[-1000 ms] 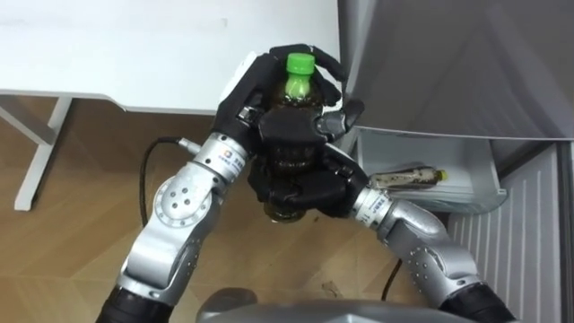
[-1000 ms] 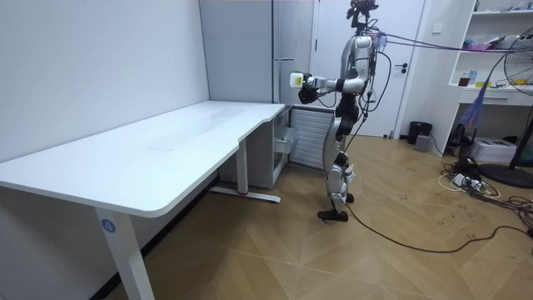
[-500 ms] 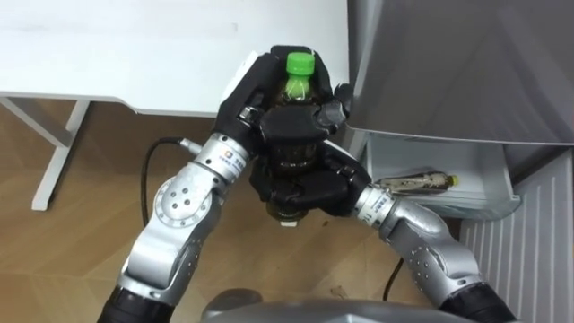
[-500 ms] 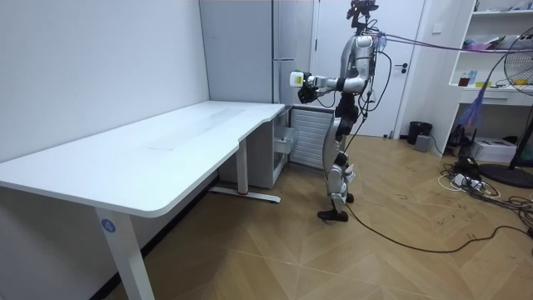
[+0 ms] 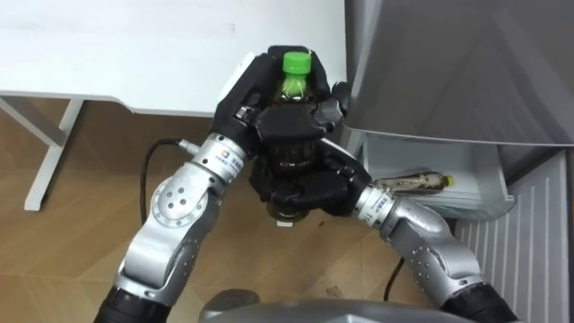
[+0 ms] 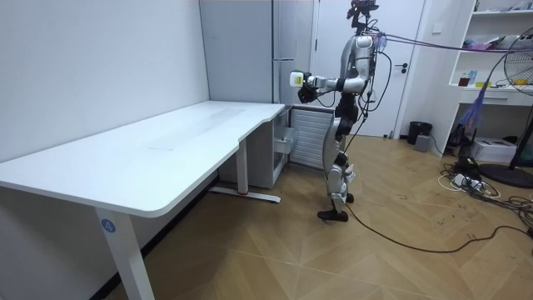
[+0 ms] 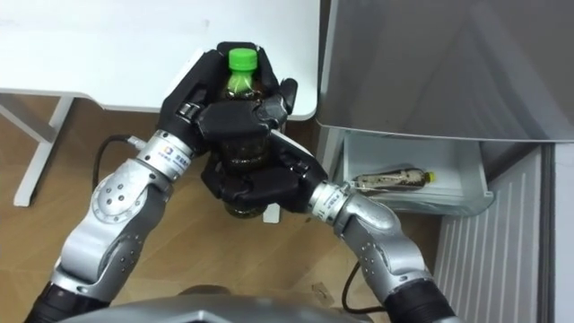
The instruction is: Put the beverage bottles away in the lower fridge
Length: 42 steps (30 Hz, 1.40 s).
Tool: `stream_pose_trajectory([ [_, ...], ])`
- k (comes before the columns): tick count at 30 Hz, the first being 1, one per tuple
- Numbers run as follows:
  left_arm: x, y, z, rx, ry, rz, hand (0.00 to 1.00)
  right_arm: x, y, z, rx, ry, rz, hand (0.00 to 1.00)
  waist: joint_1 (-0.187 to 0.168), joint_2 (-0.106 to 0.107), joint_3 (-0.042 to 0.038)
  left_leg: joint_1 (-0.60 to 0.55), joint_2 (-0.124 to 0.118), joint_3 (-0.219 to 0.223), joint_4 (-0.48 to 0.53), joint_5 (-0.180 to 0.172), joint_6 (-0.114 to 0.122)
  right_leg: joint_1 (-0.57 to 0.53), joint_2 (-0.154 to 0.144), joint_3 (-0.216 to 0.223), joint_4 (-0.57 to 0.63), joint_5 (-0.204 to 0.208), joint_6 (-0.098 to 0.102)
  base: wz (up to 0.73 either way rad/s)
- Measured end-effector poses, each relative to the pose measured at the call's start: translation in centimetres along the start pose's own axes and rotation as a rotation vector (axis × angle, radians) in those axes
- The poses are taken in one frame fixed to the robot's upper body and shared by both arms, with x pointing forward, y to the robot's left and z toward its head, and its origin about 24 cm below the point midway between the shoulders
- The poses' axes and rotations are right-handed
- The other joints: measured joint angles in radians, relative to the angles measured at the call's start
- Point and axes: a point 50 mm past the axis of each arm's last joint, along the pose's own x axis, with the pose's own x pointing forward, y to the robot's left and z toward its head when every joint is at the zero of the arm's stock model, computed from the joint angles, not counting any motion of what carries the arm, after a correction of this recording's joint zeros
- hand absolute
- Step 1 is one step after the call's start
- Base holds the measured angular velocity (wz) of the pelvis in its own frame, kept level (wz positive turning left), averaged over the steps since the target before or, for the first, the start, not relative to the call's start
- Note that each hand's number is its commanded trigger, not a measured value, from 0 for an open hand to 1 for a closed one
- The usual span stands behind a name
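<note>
Two sets of fingers (image 5: 291, 126) are curled round one bottle (image 5: 294, 86), none spread. The right hand (image 5: 305, 187) wraps the front of the body from below. The left hand (image 5: 244, 94) cups the back and the robot's left side. The green cap (image 5: 297, 63) stands clear above both, and the bottle's base pokes out under the right hand. The bottle is upright, with dark liquid inside. It is held up in front of the chest, over the floor (image 5: 81, 206) at the corner of the bench (image 5: 134, 49), just beside the grey fridge (image 5: 448, 63). It is well above the open drawer (image 5: 489, 184), which lies low to the robot's right. A second bottle (image 5: 413, 182) lies on its side in the drawer. In the room view the robot stands upright facing the fridge, arms out. Judgement: carry step, drink not yet lowered. Risks:
1. The two-handed clasp must give way to one hand or go down as a pair. If one hand lets go early, the smooth bottle could slip through the other.
2. The bottle is close to the fridge front, so a swing right could knock the cap or the fingers on it.
3. The bottle has to clear the drawer's front wall on the way in.
4. The drawer is partly taken. Set upright, the bottle may tip onto the second bottle or roll it.
</note>
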Motion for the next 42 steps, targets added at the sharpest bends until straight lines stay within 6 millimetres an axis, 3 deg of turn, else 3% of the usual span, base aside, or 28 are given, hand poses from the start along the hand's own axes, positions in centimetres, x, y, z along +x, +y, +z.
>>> stream_pose_trajectory([
  [3,0.0,0.0,0.0,-0.018,-0.001,-0.002,1.0,0.0,0.0,0.1,-0.005,0.001,0.002,1.0,-0.003,0.002,0.005,-0.003,0.0,-0.004,0.004,0.0,0.0,0.001,0.001,-0.002,0.0,0.0,0.0,0.03],
  [16,-0.9,1.0,-2.1,-0.229,0.083,0.042,1.0,-0.4,-0.1,-0.7,0.009,0.12,-0.016,1.0,-0.013,0.005,0.0045,-0.013,-0.001,-0.007,0.01,0.0,0.001,-0.004,0.001,0.0,0.001,0.0,0.0,0.0],
  [27,-1.1,1.7,-2.1,-0.346,0.055,0.04,1.0,-0.1,0.2,0.6,-0.124,0.15,-0.063,1.0,-0.045,-0.002,0.0008,-0.003,-0.001,-0.001,0.013,0.0,0.001,-0.002,0.0,0.006,0.002,0.0,0.0,0.0],
  [40,-1.2,2.0,-3.0,-0.443,0.08,0.069,1.0,-0.1,0.2,1.3,-0.182,0.231,-0.109,1.0,-0.055,0.005,0.0054,-0.013,0.0,0.0,0.02,-0.001,0.002,-0.007,0.002,0.025,0.004,0.0,0.0,0.0],
  [42,-1.2,2.0,-2.9,-0.45,0.079,0.07,0.31,-0.1,0.3,1.4,-0.187,0.234,-0.112,1.0,-0.055,0.005,0.0054,-0.014,0.0,0.0,0.02,-0.001,0.002,-0.007,0.002,0.025,0.005,0.0,0.0,0.0],
])
